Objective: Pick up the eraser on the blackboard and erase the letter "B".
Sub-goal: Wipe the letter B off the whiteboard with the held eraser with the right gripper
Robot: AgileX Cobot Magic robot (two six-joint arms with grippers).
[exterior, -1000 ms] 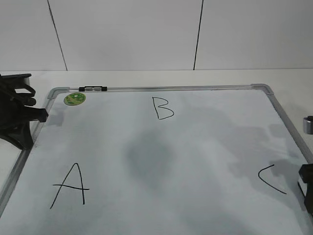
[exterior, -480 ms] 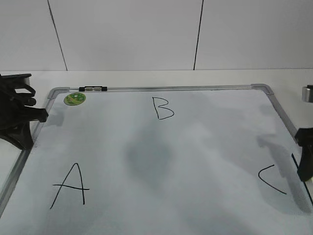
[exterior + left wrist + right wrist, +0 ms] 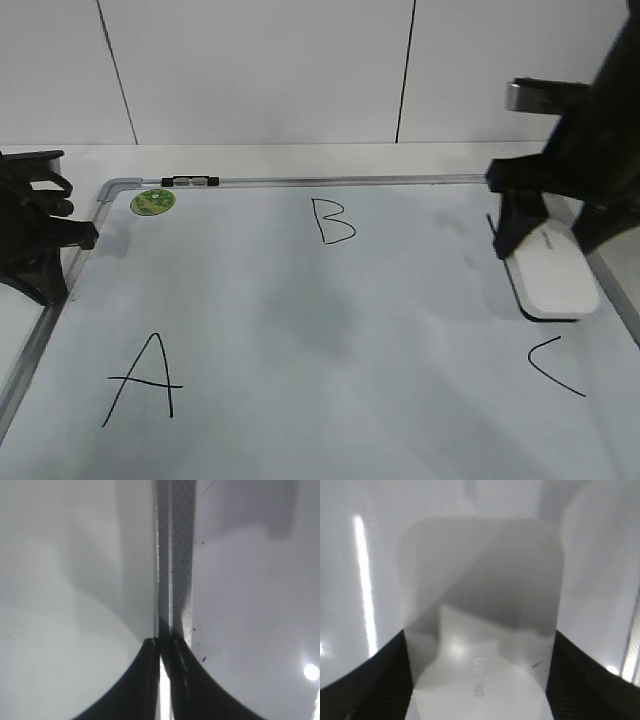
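Note:
The white eraser point(image 3: 553, 272) is tilted over the right side of the blackboard point(image 3: 300, 330), just above the letter "C" point(image 3: 555, 365). My right gripper point(image 3: 540, 232) is shut on the eraser's upper end. In the right wrist view the eraser point(image 3: 480, 605) fills the space between the two fingers of the right gripper point(image 3: 479, 680). The letter "B" point(image 3: 333, 221) is at the top middle of the board, well to the left of the eraser. My left gripper point(image 3: 62, 236) is shut and empty at the board's left edge, its tips point(image 3: 162, 647) over the grey frame point(image 3: 175, 555).
A large letter "A" point(image 3: 143, 380) is at the lower left of the board. A green round sticker point(image 3: 153, 201) and a black-and-white marker point(image 3: 190, 182) sit at the top left corner. A white wall stands behind the table.
My right arm has swung from the lower right edge of the view up and inward over the board. The eraser now shows in its gripper. The left arm has not moved.

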